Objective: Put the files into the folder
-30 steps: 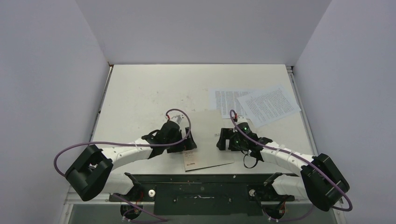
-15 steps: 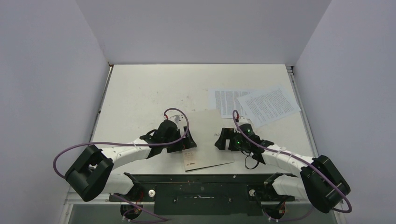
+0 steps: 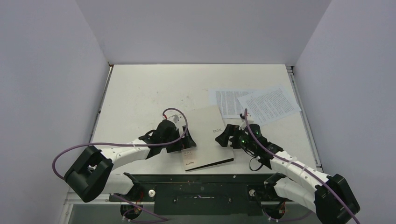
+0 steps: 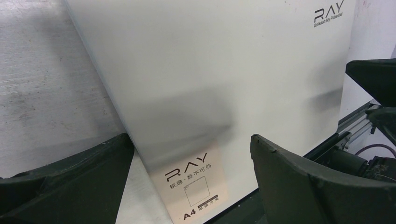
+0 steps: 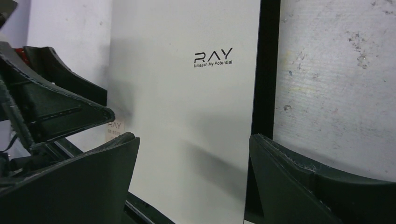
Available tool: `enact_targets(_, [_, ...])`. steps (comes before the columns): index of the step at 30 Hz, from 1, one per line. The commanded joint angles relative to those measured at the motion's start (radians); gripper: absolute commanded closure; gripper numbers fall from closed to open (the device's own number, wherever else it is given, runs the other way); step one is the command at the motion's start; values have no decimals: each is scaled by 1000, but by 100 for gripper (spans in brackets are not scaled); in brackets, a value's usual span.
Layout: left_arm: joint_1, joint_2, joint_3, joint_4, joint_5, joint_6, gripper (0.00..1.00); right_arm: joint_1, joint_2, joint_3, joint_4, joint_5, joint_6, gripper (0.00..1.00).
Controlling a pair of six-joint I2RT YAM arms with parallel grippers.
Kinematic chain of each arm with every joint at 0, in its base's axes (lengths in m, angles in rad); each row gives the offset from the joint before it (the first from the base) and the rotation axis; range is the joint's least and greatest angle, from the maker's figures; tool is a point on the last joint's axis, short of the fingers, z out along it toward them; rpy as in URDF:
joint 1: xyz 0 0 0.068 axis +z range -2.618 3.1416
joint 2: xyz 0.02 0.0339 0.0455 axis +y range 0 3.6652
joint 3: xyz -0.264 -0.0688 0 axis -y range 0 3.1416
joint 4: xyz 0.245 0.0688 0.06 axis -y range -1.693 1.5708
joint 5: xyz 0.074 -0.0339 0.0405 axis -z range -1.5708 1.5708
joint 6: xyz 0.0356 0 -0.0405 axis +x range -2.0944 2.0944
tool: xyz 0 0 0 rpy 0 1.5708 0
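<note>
The folder point(image 3: 205, 136) lies closed near the table's front, silvery-grey cover up, with a pale label point(image 3: 188, 157) at its near left corner. My left gripper point(image 3: 183, 142) is open at the folder's left edge. In the left wrist view point(image 4: 191, 154) its fingers straddle that edge above the label point(image 4: 192, 184). My right gripper point(image 3: 225, 138) is open at the folder's right edge. In the right wrist view point(image 5: 194, 144) it straddles the cover point(image 5: 187, 102) and a black strip point(image 5: 266, 70) along its side. The two files point(image 3: 228, 100) point(image 3: 268, 104) lie overlapping behind the right gripper.
The table point(image 3: 149, 93) ends at a black rail point(image 3: 201, 182) in front, where both arm bases stand. Grey walls close in the left, back and right sides. Purple cables loop over both arms.
The folder's cover has kept its pale colour, and its far edge sits a little further back. My right arm has swung outward to the right. My left gripper has barely moved.
</note>
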State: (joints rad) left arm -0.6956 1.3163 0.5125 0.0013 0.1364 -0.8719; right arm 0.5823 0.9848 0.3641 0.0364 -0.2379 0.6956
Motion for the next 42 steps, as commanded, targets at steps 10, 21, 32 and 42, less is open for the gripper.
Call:
enact_targets(10, [44, -155, -159, 209, 125, -58, 4, 17, -100, -58, 314, -215, 204, 10])
enact_targets(21, [90, -260, -289, 449, 213, -132, 4, 26, -94, -136, 530, -273, 340, 10])
enact_targets(32, [102, -382, -341, 525, 215, -150, 4, 81, -71, -170, 630, -229, 426, 10])
enact_targets(42, [111, -429, -360, 542, 216, -153, 4, 132, -81, -136, 572, -158, 401, 9])
